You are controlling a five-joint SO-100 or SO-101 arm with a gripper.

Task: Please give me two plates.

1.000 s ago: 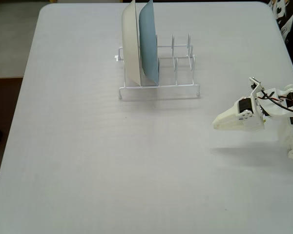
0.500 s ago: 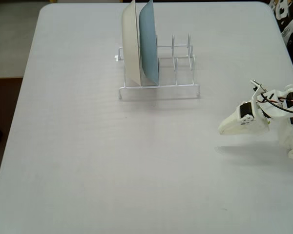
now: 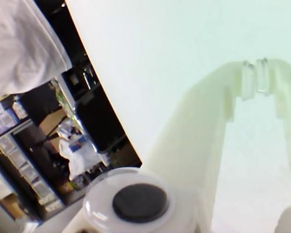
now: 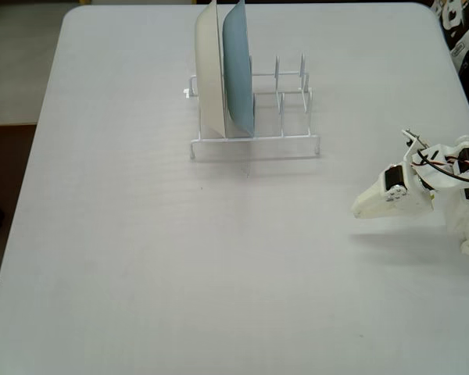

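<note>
In the fixed view a pale grey desk (image 4: 141,234) fills nearly the whole picture, and a white wire rack (image 4: 254,117) stands on it toward the far edge, a little right of the middle. 2 plates stand on edge in the left end of the rack: a cream-white plate (image 4: 209,70) on the outer left and a light blue plate (image 4: 238,66) just beside it on the right, the 2 very close or touching along their faces. The remaining slots to the right of the blue plate hold nothing. No orange plate and no yellow plate shows in either view, so the task's 2 plates cannot be placed from these pictures. The white arm (image 4: 461,172) sits folded low at the right edge of the desk, well apart from the rack, with red, black and yellow wires looping over its joints. Its tool (image 4: 363,208) points left just above the desk surface, casting a faint shadow beneath. In the wrist view the tool (image 3: 256,77) reaches up and right over the bare white desk (image 3: 150,58), its 2 pale fingers meeting at the tips with only a thin slit between them and nothing held there, so it is clenched on air. The round black-centred motor cap (image 3: 139,203) sits at the bottom of that view, and shelving clutter and a white cloth (image 3: 19,43) lie beyond the desk edge on the left.
</note>
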